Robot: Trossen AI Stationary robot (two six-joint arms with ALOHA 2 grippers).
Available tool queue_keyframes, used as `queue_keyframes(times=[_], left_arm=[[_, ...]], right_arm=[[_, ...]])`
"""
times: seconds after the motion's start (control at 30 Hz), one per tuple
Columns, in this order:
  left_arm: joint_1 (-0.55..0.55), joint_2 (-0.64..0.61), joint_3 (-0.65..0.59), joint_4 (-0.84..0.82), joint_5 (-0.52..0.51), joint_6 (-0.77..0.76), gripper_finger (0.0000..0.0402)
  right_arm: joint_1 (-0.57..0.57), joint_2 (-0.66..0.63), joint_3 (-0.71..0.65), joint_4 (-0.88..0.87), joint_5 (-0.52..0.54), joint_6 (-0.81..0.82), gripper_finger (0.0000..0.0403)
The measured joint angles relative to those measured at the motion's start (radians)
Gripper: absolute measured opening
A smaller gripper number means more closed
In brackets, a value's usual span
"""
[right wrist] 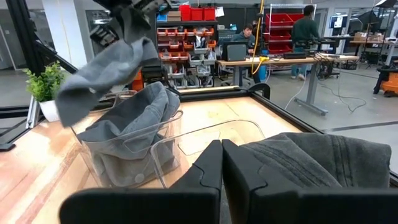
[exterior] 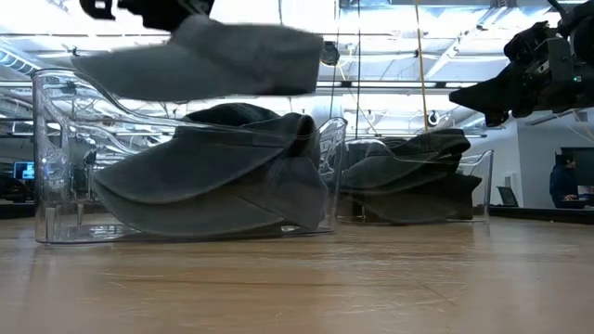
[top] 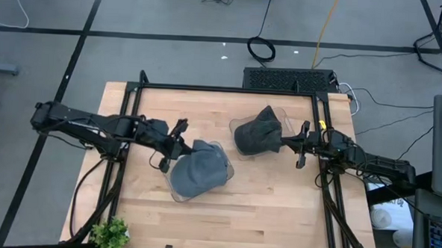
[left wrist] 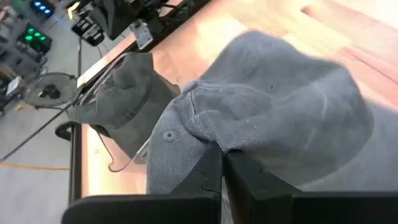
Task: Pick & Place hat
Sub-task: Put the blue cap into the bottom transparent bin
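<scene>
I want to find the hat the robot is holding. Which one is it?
Look at the wooden table and find the clear bin on the left arm's side, stuffed with grey hats. The held hat hangs just above that bin, pinched in the left gripper. It alone is up in the air; the others sit inside bins.

The left arm reaches in from the counter's left edge; left gripper [top: 177, 143] has its jaws closed. The right arm reaches from the right edge; right gripper [top: 301, 146] is closed too.
</scene>
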Motion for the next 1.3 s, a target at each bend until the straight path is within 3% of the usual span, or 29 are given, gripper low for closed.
queue_keyframes(times=[0.13, 0.27, 0.47, 0.6, 0.8, 0.9, 1.03, 1.2, 1.3], left_arm=[[0.0, 0.0, -0.064, 0.081, 0.014, -0.032, 0.0002], [0.004, 0.0, -0.099, 0.065, -0.04, -0.059, 0.0004], [0.024, 0.0, -0.136, 0.054, 0.014, -0.103, 0.0004], [0.023, 0.0, -0.142, 0.056, -0.023, -0.161, 0.0021], [0.024, -0.004, -0.127, 0.083, -0.231, -0.371, 0.0074], [0.024, -0.004, -0.12, 0.081, -0.269, -0.425, 0.0113], [0.024, -0.004, -0.118, 0.082, -0.237, -0.48, 0.0169], [0.02, -0.004, -0.118, 0.085, -0.077, -0.482, 0.0224], [0.022, -0.004, -0.118, 0.071, -0.094, -0.487, 0.0247]], right_arm=[[0.0, 0.0, 0.0, -0.001, 0.0, 0.0, 0.0], [0.0, 0.0, 0.0, -0.003, 0.0, 0.0, 0.0], [0.0, 0.0, 0.0, -0.004, 0.0, 0.0, 0.0], [0.0, 0.0, 0.0, -0.005, 0.0, 0.0, 0.0], [0.0, 0.0, 0.0, -0.005, 0.0, 0.0, 0.0], [0.0, 0.0, 0.0, -0.005, 0.0, 0.0, 0.0], [0.0, 0.0, 0.0, -0.006, 0.0, 0.0, 0.0], [0.0, 0.0, 0.0, -0.006, 0.0, 0.0, 0.0], [0.0, 0.0, 0.0, -0.006, 0.0, 0.0, 0.0]])
